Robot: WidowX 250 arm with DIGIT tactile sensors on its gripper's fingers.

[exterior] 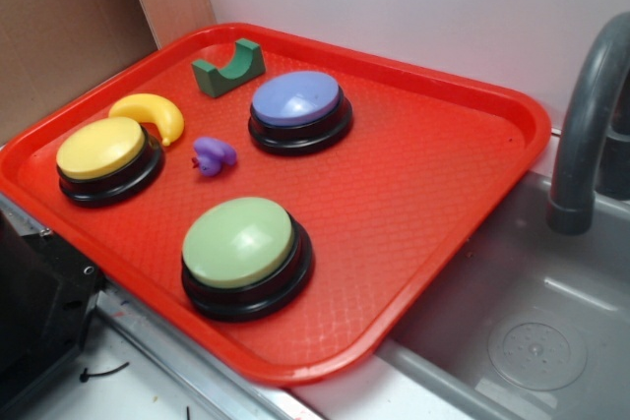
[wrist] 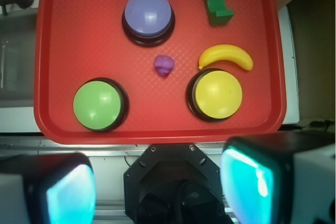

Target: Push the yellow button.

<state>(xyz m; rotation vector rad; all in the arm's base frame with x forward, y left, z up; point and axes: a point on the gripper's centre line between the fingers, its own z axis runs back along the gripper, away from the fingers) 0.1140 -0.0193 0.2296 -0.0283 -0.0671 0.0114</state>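
Observation:
The yellow button [exterior: 100, 149] [wrist: 218, 94] has a yellow domed top on a black base and sits at the left of the red tray [exterior: 413, 184] [wrist: 47, 51]. My gripper [wrist: 157, 187] hangs high above the tray's near edge, well short of the button. Its two fingers [wrist: 68, 195] are wide apart with nothing between them, so it is open. The exterior view does not show the gripper; only a dark part of the robot is at the lower left.
A green button [exterior: 239, 243] [wrist: 96, 105], a blue button [exterior: 295, 98] [wrist: 148, 13], a small purple toy [exterior: 212, 155] [wrist: 164, 65], a yellow banana toy [exterior: 153, 112] [wrist: 227, 56] and a green arch block [exterior: 228, 66] [wrist: 217, 3] share the tray. A grey sink [exterior: 532, 331] with a faucet [exterior: 581, 135] lies to the right.

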